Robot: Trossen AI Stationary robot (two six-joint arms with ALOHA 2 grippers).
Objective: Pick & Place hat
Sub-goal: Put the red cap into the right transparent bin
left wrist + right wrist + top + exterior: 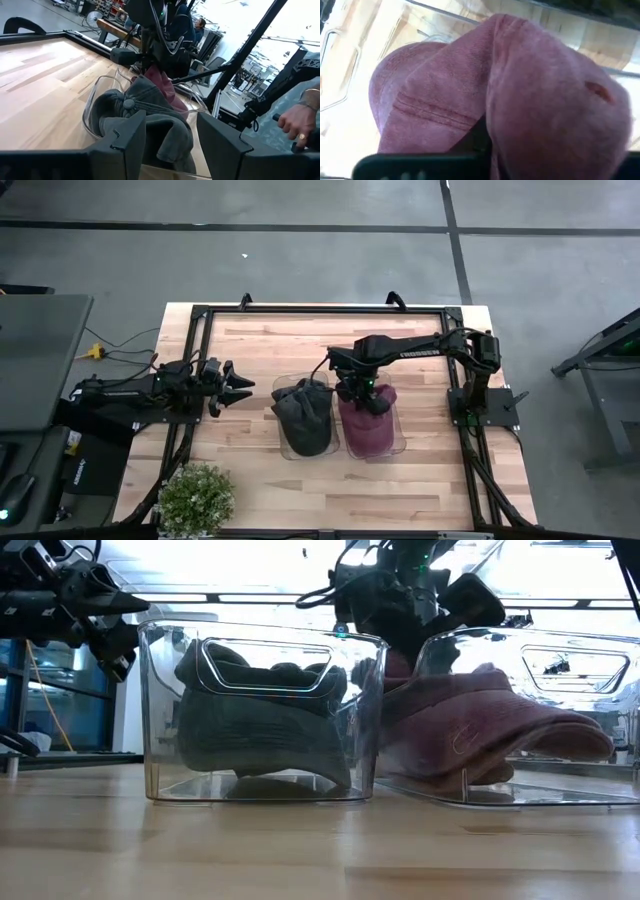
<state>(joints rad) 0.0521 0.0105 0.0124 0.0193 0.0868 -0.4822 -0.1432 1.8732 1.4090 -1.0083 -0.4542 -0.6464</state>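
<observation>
Two clear bins stand side by side mid-table. The left bin [283,448] holds a dark grey hat [305,415] [260,730] [145,115], bunched up on the bin's floor. The right bin [401,446] holds a maroon hat [372,432] [470,730] [495,90], its brim toward the near edge. My right gripper [362,394] [400,615] is above that hat's far end, and the cloth hides its fingers. My left gripper [238,388] [170,125] hovers open, left of the grey hat's bin, touching nothing. My right gripper comes down from above onto the maroon hat's far end [378,396]. In the right wrist view the cloth [530,75] is bunched up close against the camera and covers the fingers, so the kind of hold does not show. The rest of the hat lies in the right bin.
A small potted plant [195,498] stands at the table's near left corner. A black frame rail [320,310] runs around the table. A person's hand [295,120] shows beyond the table in the left wrist view. Bare wood lies near and far of the bins.
</observation>
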